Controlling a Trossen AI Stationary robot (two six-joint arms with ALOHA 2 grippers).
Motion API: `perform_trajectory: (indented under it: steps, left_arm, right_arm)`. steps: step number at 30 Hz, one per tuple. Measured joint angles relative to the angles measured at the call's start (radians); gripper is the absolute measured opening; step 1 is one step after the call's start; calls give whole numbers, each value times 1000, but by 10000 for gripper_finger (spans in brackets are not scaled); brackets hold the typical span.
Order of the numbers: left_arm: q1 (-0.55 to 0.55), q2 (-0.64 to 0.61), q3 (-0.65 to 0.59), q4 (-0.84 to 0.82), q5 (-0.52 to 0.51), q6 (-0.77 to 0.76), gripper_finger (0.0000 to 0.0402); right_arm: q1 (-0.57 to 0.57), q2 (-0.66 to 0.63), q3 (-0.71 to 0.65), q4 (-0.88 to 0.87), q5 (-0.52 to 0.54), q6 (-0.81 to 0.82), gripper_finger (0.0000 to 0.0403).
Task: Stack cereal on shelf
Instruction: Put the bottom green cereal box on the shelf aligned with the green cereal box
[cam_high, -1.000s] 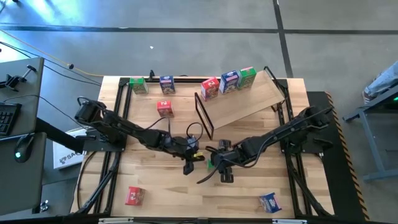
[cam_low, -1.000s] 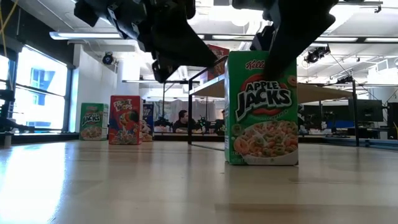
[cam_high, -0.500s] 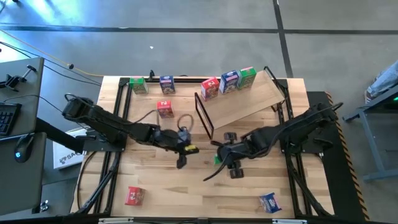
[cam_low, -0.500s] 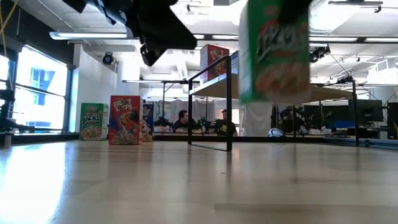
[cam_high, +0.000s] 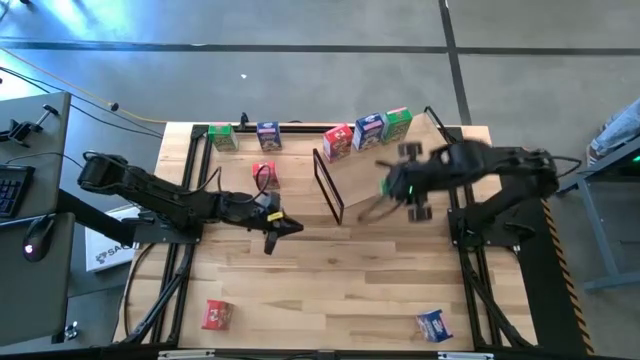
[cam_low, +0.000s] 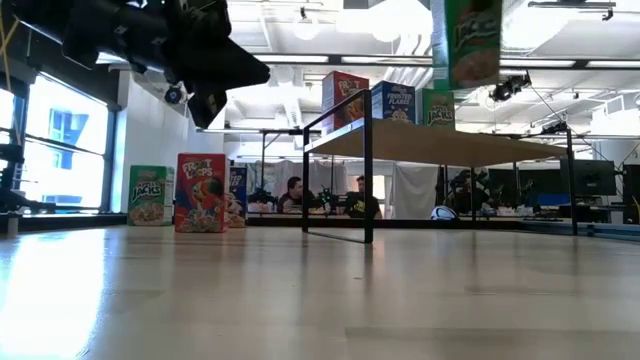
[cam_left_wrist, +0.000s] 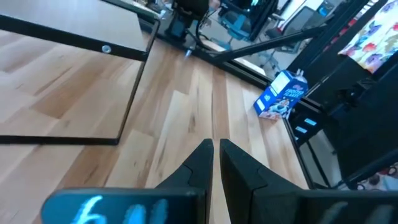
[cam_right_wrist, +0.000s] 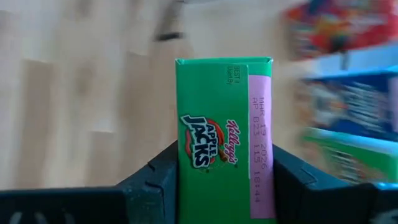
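right gripper (cam_right_wrist: 225, 180) fingers clamped on green Apple Jacks box (cam_right_wrist: 225, 137), aloft over shelf (cam_high: 395, 165), 5 o'clock of shelved boxes | left gripper (cam_left_wrist: 214, 165) fingers closed, empty, worktop (cam_high: 330, 290) centre | risk: fast swing topples shelved row

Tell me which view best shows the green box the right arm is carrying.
Right wrist view: the green Apple Jacks box fills it, gripped between the jaws. Low view shows it raised above the shelf; high view only a blur; left wrist view nothing.
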Motion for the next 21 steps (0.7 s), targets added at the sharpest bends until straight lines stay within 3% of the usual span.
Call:
perform_trajectory:
  steps: [10, 21]
  left_arm:
    - [3, 3, -1, 16, -2, 33, 21]
    - [4, 3, -1, 18, -3, 27, 21]
  right_arm:
    - [-388, -118, -158, 123, -145, -296, 151]
    - [-588, -114, -284, 247, -227, -440, 151]
